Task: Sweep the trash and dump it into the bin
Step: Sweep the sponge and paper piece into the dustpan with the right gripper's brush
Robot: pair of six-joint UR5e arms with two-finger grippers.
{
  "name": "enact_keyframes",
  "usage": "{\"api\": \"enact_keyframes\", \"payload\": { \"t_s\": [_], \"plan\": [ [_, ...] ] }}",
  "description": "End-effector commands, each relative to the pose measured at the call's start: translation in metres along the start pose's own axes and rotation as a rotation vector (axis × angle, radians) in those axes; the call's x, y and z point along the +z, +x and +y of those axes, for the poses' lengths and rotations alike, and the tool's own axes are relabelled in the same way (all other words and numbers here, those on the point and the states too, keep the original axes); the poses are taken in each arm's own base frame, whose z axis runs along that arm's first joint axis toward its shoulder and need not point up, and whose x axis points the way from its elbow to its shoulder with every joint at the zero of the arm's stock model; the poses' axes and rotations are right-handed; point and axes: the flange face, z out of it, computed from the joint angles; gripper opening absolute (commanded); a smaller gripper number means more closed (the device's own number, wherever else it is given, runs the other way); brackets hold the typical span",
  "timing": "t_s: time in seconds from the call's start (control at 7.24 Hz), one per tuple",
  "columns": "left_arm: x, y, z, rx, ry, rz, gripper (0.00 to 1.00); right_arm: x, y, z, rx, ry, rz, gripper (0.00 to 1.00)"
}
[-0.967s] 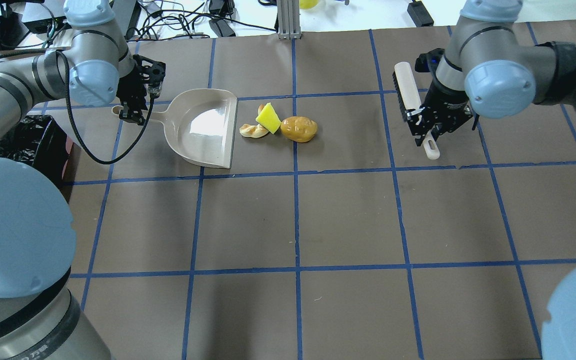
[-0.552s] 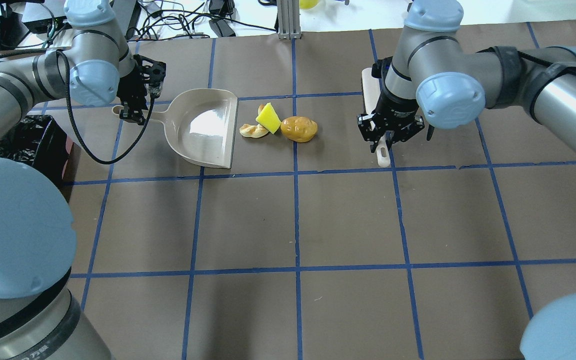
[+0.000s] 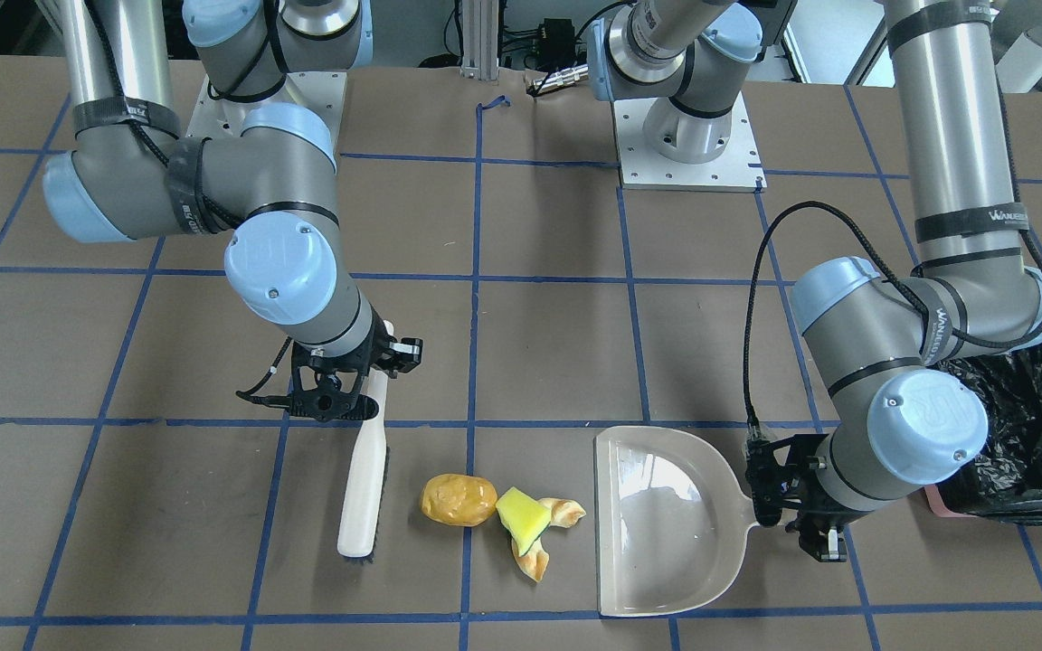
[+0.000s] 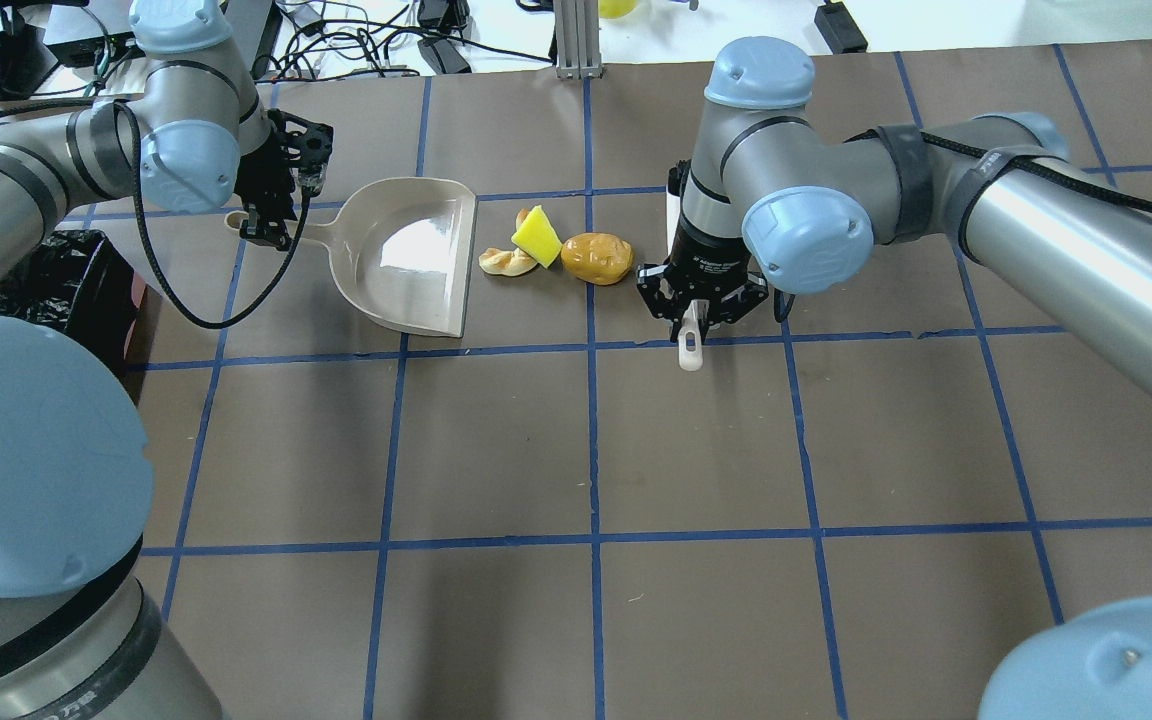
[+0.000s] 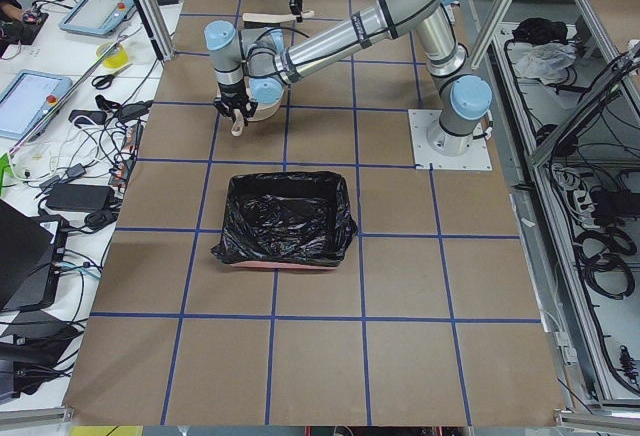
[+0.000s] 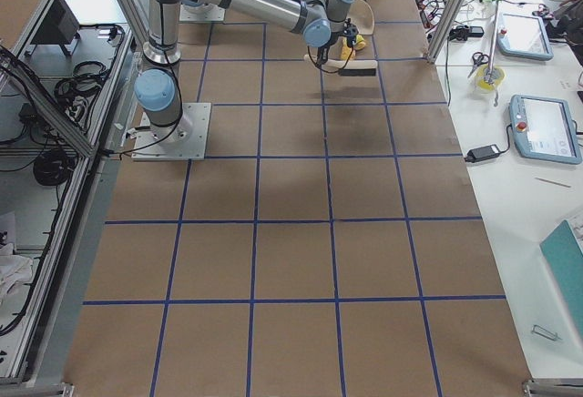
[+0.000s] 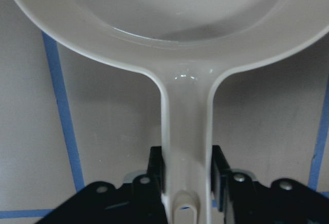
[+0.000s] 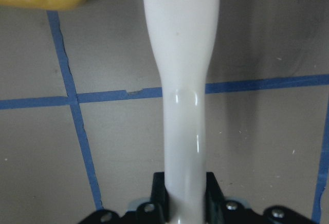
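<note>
**Q:** Where is the trash?

**A:** The trash lies in a short row on the desk (image 4: 696,450), close to the edge away from the robot and about midway along it. The row has three parts:
- a golden-brown potato-shaped lump (image 4: 597,257) at the end of the row nearer the desk's right end;
- a yellow-green wedge (image 4: 536,237) just beside the lump, resting on the third part;
- tan bread pieces (image 4: 507,262), just beside the open lip of the dustpan (image 4: 406,255).

**Q:** Where is the bin?

**A:** The bin (image 5: 288,179), lined with a black bag, stands toward the desk's left end, well apart from the trash. The dustpan and the left arm lie between them.

**Q:** What is the state of the left hand?

**A:** The left hand (image 7: 187,183) pinches the dustpan's handle, with one finger pressed on each side. The pan is held a little above the desk with its open lip facing the trash.

**Q:** And the right hand?

**A:** The right hand (image 8: 185,193) pinches the thin end of the handle of a white brush (image 3: 363,470). The brush runs from the hand toward the edge away from the robot. It sits near the lump on the lump's right-end side, and a narrow strip of desk shows between them. Dark bristles show at the tip of the brush head.
</note>
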Motion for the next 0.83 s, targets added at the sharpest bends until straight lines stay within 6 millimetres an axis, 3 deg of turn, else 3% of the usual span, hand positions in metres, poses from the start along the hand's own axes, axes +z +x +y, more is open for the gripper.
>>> {"api": "enact_keyframes", "payload": {
  "t_s": [0.0, 0.69],
  "plan": [
    [0.001, 0.0, -0.001, 0.001, 0.0, 0.001, 0.0, 0.009, -0.019, 0.009, 0.032, -0.01, 0.009, 0.0],
    [0.001, 0.001, -0.007, 0.009, -0.001, 0.003, 0.0, 0.021, -0.05, 0.022, 0.06, -0.005, 0.004, 0.0]
  ]
}}
